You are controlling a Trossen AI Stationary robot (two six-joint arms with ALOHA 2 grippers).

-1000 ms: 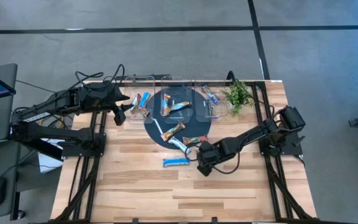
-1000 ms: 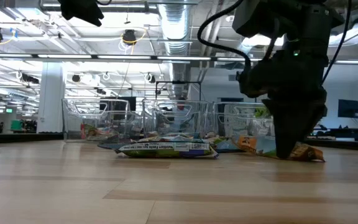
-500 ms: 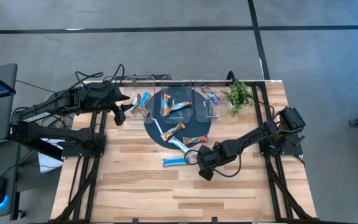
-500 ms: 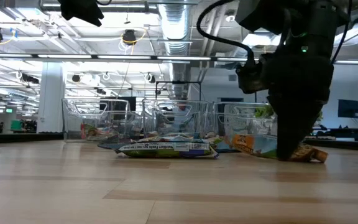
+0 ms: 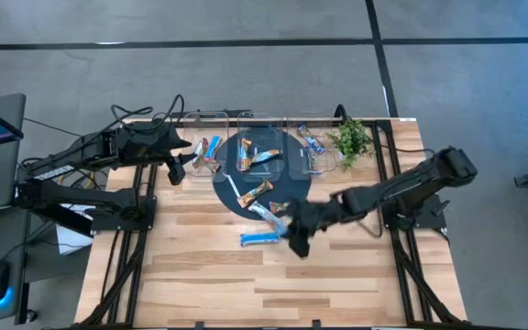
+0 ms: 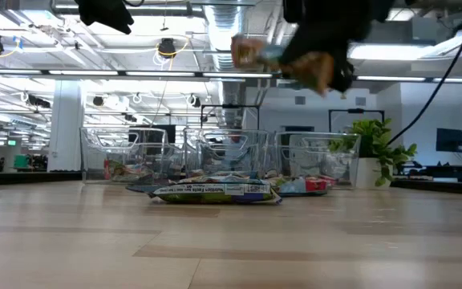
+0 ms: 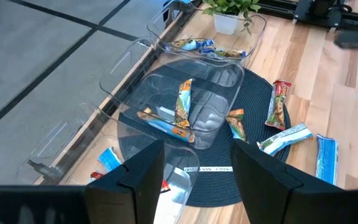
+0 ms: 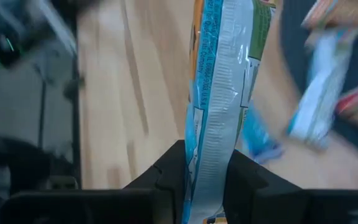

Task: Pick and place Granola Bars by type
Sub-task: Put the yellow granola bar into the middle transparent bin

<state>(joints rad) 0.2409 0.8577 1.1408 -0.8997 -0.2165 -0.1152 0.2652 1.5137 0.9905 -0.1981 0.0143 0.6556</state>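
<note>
We see the right gripper (image 5: 293, 231) lifted off the bench (image 5: 200, 284) near the frame's centre, its fingers (image 8: 166, 171) pinching an orange, blue and white granola bar (image 8: 224, 93) held end-on. In the low view this bar (image 6: 283, 58) hangs high in the upper middle of the frame, well clear of everything on the wood. The print on its wrapper is too blurred for us to read.

Just left of the gripper, a blue-white bar (image 5: 258, 238) lies alone on bare wood. Above it a dark round mat (image 5: 230, 198) carries several more bars, among them a tan one (image 5: 256, 192) and a red-wrapped one (image 7: 277, 106). Three clear bins stand in a row along the bench's upper edge: the left bin (image 5: 203, 151), the middle bin (image 7: 191, 106) and the right bin (image 7: 216, 46), each holding bars. A small potted plant (image 5: 349, 139) stands beside the right bin, at the upper right.

The lower half of the bench is open wood, with free room toward the bottom edge.

The left gripper (image 5: 176, 167) hovers by the left bin, at the upper left, its fingers (image 7: 143, 177) spread and holding nothing.
</note>
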